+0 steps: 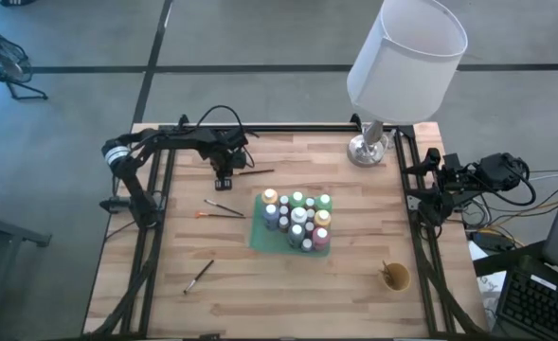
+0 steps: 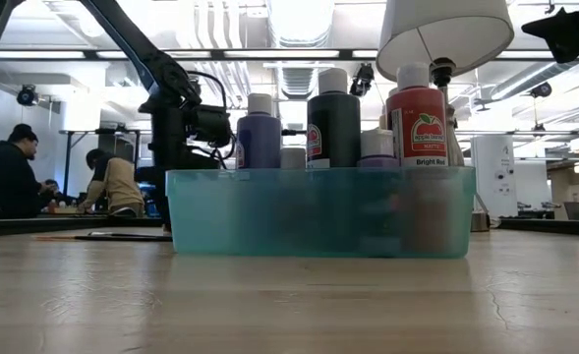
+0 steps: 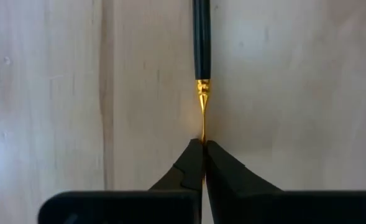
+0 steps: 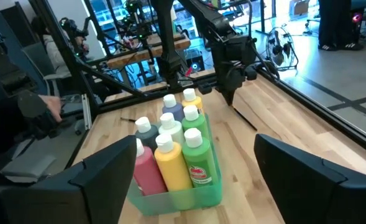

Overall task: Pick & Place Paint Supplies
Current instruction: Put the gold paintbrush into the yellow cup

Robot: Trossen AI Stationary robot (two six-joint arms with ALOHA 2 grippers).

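The pale wood worktop (image 1: 354, 284) carries a green tray (image 1: 261, 234) of paint bottles (image 1: 297, 220) at its centre. A lamp (image 1: 369, 147) stands by the far edge, a tan cup (image 1: 395, 277) sits near the right front corner, and loose brushes (image 1: 224, 208) lie on the left half.

Bottles (image 1: 297, 223) in central tray (image 1: 259, 239); brushes (image 1: 224, 208) left, cup (image 1: 395, 277) right, lamp (image 1: 369, 149) behind.

red paint bottle (image 2: 417, 126) | label reads "Bright Red" | other labels unreadable
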